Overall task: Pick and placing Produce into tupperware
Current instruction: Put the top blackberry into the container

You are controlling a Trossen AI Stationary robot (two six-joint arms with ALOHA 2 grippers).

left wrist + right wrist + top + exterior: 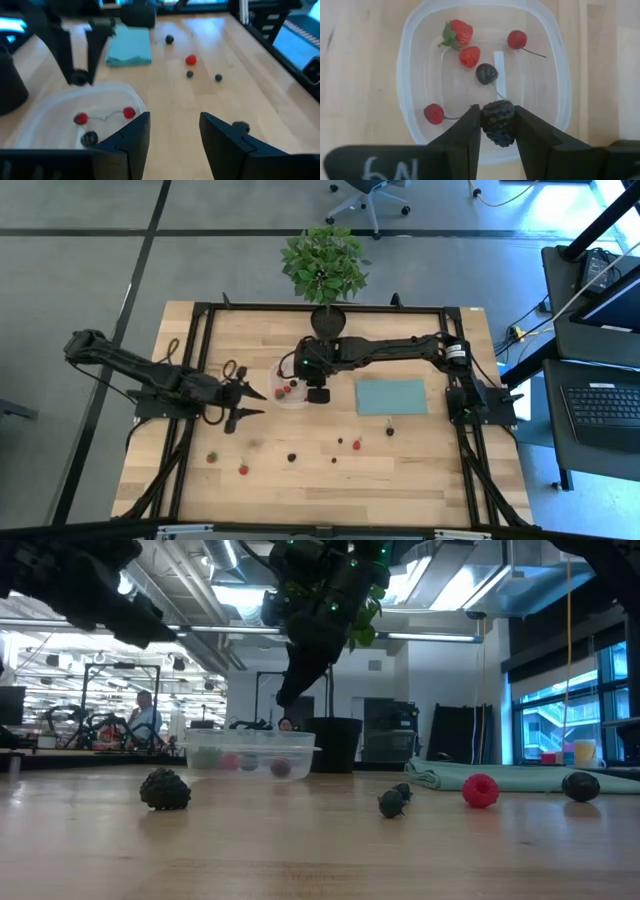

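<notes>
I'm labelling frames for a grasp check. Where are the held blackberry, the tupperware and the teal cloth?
blackberry [498, 122], right wrist view, middle of the berry between the fingers.
tupperware [409, 65], right wrist view, bare rim.
teal cloth [392, 396], high view, centre of the sheet.

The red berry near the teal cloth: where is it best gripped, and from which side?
Probably across its round middle, from straight above: the red berry lies low on the table, touching nothing else.
</notes>
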